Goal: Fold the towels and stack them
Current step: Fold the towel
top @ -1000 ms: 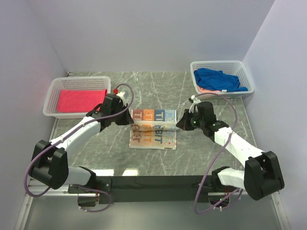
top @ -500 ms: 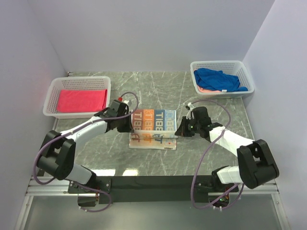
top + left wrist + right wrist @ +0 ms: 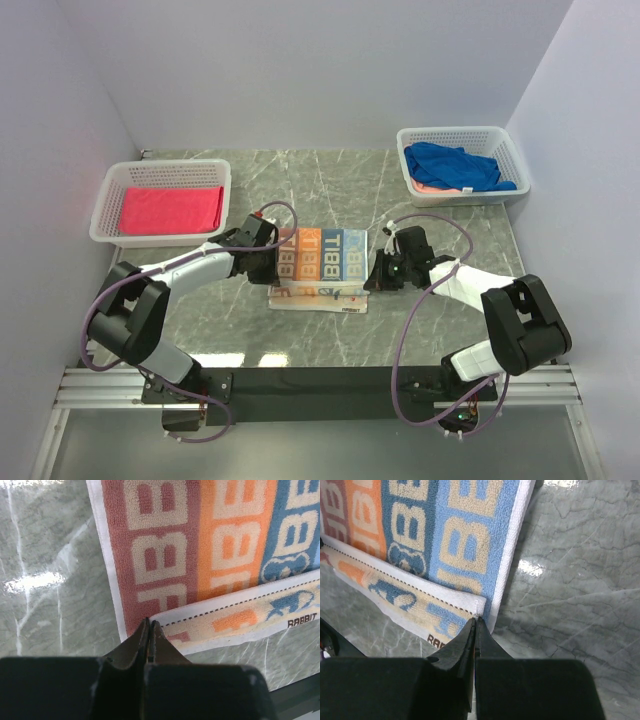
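Pinching corners of printed towel (image 3: 318, 256), left hand (image 3: 150, 622) and right hand (image 3: 475, 619), lower layer half-hidden.

Layout on the table (image 3: 330, 190) as I see it from above.

The middle towel (image 3: 318, 268) lies flat at the centre, doubled over, with a strip of its lower layer sticking out on the near side. My left gripper (image 3: 274, 264) sits at the left end of the folded-over edge, my right gripper (image 3: 372, 275) at the right end. In the far left corner stands the left basket (image 3: 108, 205) with a folded towel (image 3: 172, 209) in it. In the far right corner is the right basket (image 3: 505, 140), holding a heap of towels (image 3: 452, 165). Both baskets are well apart from the middle towel.
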You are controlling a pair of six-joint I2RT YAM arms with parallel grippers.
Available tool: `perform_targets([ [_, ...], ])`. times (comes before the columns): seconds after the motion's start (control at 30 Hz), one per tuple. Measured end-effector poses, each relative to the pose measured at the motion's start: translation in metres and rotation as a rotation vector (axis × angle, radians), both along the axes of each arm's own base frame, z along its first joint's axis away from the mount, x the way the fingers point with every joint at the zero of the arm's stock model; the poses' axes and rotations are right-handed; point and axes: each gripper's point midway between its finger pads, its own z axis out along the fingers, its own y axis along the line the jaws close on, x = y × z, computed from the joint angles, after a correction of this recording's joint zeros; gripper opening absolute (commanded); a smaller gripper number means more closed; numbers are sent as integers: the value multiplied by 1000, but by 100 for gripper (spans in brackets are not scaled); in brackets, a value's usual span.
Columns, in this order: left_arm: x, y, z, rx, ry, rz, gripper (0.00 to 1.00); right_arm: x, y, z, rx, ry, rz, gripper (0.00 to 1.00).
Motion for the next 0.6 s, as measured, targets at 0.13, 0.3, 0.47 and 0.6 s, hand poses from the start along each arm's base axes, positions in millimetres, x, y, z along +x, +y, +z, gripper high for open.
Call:
perform_targets([
  [0.13,2,-1,4,11,-10,0,1,0,-1,0,-4,-3,-3,0],
  [0.3,5,-3,9,24,-24,0,14,-1,-2,2,-7,-4,-5,14],
  [0.47,-3,10,9,88,-14,3,56,-12,-6,4,-39,14,4,49],
  [0.6,-8,11,31,61,-60,2,74,-28,2,18,-72,-5,79,61],
])
